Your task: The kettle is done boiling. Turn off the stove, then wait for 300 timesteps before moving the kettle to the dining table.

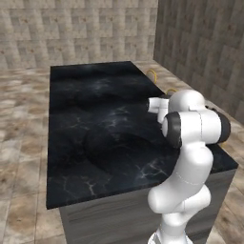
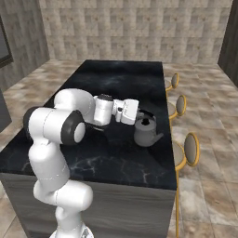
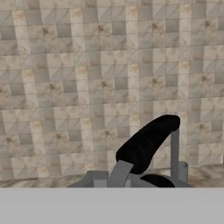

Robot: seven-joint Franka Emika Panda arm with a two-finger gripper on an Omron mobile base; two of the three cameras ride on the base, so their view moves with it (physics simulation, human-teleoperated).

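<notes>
The grey kettle (image 2: 148,132) is low over the right side of the dining table (image 2: 116,76), close to its right edge; whether it touches the black marble top I cannot tell. My gripper (image 2: 140,117) reaches in from the left and is shut on the kettle's black arched handle (image 3: 148,142), which shows in the lower right part of the hand view just ahead of the camera, with the grey lid (image 3: 131,179) below it. In the left base view my own arm hides the kettle, and the dining table (image 1: 95,100) stretches away ahead. The stove is out of view.
Three yellow-rimmed stools (image 2: 189,149) stand along the table's right side, close to the kettle. Tiled walls close the room behind and to the right (image 1: 200,52). The table's long dark top extends far to the left of my hand.
</notes>
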